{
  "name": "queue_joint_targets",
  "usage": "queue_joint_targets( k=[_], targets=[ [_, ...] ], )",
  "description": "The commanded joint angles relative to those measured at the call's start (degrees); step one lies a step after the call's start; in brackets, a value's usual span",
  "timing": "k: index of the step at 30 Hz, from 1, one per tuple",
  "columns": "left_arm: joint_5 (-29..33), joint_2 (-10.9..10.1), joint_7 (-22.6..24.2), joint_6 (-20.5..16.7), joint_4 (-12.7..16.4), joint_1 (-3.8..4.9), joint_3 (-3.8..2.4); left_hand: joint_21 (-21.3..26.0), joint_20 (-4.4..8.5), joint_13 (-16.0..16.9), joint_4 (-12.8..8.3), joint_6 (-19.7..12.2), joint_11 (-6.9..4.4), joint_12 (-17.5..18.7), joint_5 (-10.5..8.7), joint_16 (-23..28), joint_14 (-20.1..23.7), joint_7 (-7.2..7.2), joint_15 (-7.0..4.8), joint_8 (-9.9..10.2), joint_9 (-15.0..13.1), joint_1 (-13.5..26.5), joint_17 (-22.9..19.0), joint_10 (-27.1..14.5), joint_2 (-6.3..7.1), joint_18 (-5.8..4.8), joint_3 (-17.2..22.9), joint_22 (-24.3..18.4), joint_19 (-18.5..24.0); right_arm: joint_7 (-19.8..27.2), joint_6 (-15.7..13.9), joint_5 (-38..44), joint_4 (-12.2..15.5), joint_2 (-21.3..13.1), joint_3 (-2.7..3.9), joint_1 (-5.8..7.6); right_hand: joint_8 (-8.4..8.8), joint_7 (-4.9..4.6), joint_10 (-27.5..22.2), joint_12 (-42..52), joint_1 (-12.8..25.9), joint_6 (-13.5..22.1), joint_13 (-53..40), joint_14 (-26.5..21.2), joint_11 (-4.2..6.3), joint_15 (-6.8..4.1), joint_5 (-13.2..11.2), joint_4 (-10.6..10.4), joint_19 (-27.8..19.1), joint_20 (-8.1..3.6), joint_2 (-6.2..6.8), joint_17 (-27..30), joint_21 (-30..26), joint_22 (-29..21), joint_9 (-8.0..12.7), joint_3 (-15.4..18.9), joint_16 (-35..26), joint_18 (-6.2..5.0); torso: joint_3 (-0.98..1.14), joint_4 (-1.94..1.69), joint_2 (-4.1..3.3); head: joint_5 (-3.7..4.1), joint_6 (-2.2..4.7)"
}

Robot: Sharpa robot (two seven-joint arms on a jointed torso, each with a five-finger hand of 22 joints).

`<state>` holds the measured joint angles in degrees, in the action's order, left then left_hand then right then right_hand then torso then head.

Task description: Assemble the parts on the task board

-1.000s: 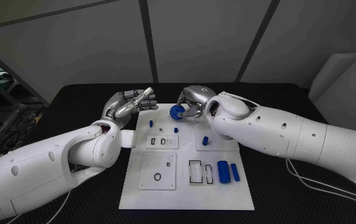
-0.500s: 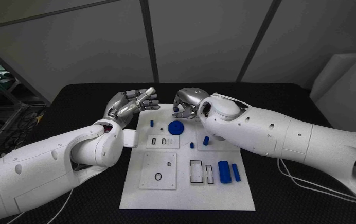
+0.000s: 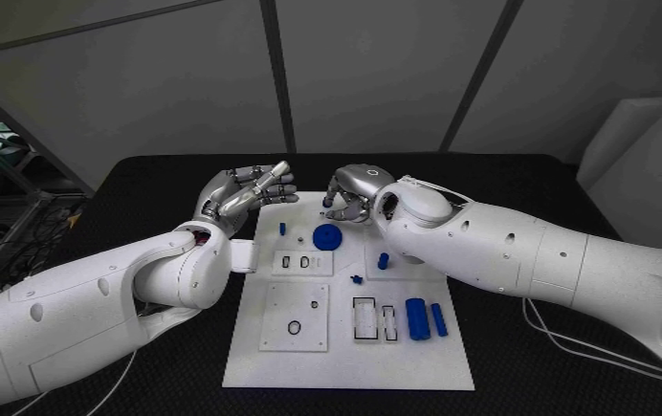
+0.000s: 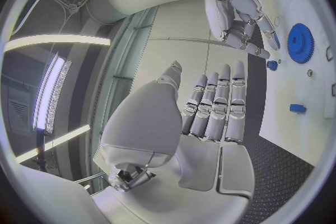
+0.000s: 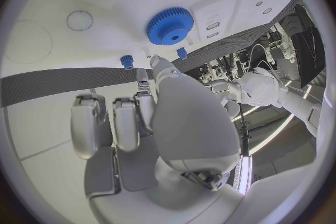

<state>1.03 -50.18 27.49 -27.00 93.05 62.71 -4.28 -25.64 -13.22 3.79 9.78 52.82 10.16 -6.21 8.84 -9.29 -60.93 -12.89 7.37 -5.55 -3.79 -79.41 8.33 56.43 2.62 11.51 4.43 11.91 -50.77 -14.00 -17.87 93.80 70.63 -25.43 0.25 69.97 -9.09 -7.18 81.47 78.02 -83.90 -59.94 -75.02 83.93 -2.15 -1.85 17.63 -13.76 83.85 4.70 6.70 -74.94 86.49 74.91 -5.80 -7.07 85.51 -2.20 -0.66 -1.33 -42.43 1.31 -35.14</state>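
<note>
The blue gear [image 3: 327, 236] is seen lying flat on the far part of the white task board [image 3: 345, 359], released. Just beyond it the right hand [image 3: 353, 189] is held with fingers curled, holding nothing. The left hand [image 3: 249, 191] is raised at the board's far left corner, fingers straight and pressed together.

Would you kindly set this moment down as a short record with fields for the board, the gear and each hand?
task board: white plate in the middle of the black table
blue gear: lies flat on the board's far part, free of both hands
left hand: raised beside the board's far left corner, fingers straight and together, holding nothing
right hand: above the board's far edge, fingers curled in, nothing in them
other parts: two blue cylinders near the board's right edge
</note>
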Motion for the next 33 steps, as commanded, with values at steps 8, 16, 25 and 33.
queue_joint_targets(
  k=[8,16,25,33],
  targets=[
    [-0.4,-0.3,0.3,0.7,-0.2,0.07,-0.04,-0.3,-0.03,0.0,-0.3,0.1,0.12,0.3,-0.25,0.5,0.3,-0.20,0.08,0.3,0.0,-0.1,0.1,-0.1,-0.47,-1.17,0.0,-0.1,0.0,1.6,-0.9,-1.5,5.7,-4.5,0.01,-0.03,0.92,-0.42,-0.5,-0.4,0.7,0.9,-0.7,4.1,-0.53,0.50,-1.3,0.1,0.4,0.33,0.66,-5.7,0.1,7.6,0.2,-0.5,-0.1,0.41,0.07,0.22,0.07,-0.17,-0.11],
    [-0.4,-0.4,0.3,0.7,-0.3,0.07,-0.04,-0.3,-0.03,0.0,-0.3,0.1,0.12,0.3,-0.25,0.5,0.3,-0.20,0.08,0.3,0.0,-0.1,0.1,-0.1,-0.47,-1.17,0.0,-0.1,0.0,1.4,2.0,-1.7,8.3,-6.3,0.01,-0.04,1.82,-0.71,-0.8,-0.8,1.1,1.4,-0.4,4.1,-0.81,0.77,-3.4,0.4,0.3,0.61,1.13,-5.7,0.0,7.4,0.2,-0.8,-0.1,0.36,0.03,0.03,0.03,0.18,0.01],
    [-0.4,-0.4,0.2,0.8,-0.3,0.07,-0.04,-0.3,-0.03,0.0,-0.3,0.1,0.12,0.3,-0.25,0.5,0.3,-0.20,0.08,0.3,0.0,-0.1,0.1,-0.1,-0.47,-1.17,0.0,-0.1,0.0,1.2,7.3,-1.4,9.2,-6.4,0.00,-0.03,3.86,-0.94,-1.4,-1.5,2.2,3.2,0.1,4.0,-1.13,1.08,-5.8,0.7,-0.2,0.95,2.49,-5.5,-0.3,6.9,0.5,0.0,-0.2,0.24,-0.08,0.07,-0.02,0.11,-0.22],
    [-0.4,-0.3,0.2,0.8,-0.3,0.07,-0.04,-0.3,-0.03,0.0,-0.3,0.1,0.12,0.3,-0.25,0.5,0.3,-0.20,0.08,0.3,0.0,-0.1,0.1,-0.1,-0.47,-1.17,0.0,-0.1,0.0,0.8,9.3,-1.1,9.0,-5.2,-0.02,-0.03,5.60,-1.59,-2.0,-2.1,2.9,6.1,0.7,4.1,-1.69,1.52,-5.9,0.3,-0.3,1.30,3.46,-5.7,-0.4,6.8,1.3,1.8,-0.1,0.20,-0.07,-0.06,-0.01,0.19,-0.50]
  ],
)
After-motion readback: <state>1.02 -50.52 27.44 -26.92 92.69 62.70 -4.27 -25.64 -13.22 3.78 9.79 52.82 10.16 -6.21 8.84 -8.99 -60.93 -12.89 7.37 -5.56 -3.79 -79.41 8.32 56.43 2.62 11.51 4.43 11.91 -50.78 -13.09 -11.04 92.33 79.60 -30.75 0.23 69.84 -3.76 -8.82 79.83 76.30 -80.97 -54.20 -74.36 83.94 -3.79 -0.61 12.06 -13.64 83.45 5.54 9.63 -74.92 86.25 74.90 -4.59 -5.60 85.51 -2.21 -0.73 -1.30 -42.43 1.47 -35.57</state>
